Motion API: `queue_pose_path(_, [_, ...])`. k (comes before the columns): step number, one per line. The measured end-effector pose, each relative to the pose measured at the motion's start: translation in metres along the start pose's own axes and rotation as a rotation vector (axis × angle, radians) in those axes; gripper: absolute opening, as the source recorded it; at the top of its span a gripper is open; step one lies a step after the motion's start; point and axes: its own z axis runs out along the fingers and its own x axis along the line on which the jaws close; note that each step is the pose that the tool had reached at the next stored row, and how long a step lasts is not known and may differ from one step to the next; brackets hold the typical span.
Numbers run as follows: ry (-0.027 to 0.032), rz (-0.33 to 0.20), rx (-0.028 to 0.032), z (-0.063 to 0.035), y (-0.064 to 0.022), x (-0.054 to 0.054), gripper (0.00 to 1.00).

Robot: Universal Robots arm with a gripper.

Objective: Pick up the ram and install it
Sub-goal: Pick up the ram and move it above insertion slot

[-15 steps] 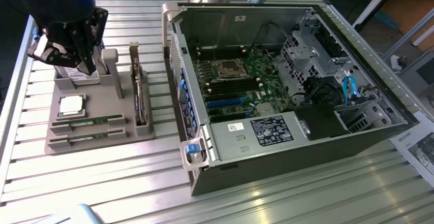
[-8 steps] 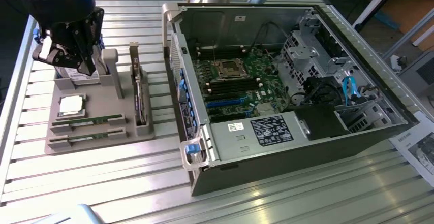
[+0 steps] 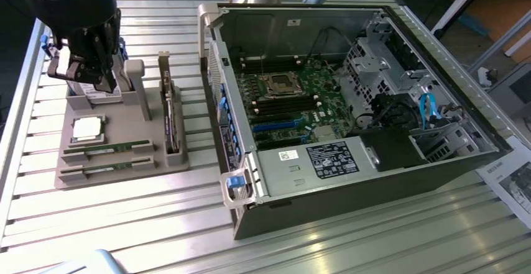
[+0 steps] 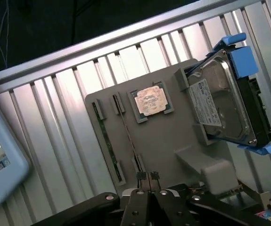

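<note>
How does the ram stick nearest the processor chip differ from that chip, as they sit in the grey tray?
Shape: the ram stick is long and narrow; the processor chip is square. Colour: the ram stick is green, the processor chip silver. Pose: the ram stick seems to stand on edge in a slot; the processor chip lies flat. Both sit in the grey tray.

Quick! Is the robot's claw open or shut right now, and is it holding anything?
Gripper: shut, holding nothing, above the grey plastic parts tray.
</note>
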Motion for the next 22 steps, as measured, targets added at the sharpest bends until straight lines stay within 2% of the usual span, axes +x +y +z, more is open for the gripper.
queue_pose_path(15, [0.0101,-0.239,-0.0011,0.0005,0.0000,0.0000,0.10])
queue_pose_path(22, [0.0134,-0.320,-0.0014,0.0006,0.0000,0.0000,0.10])
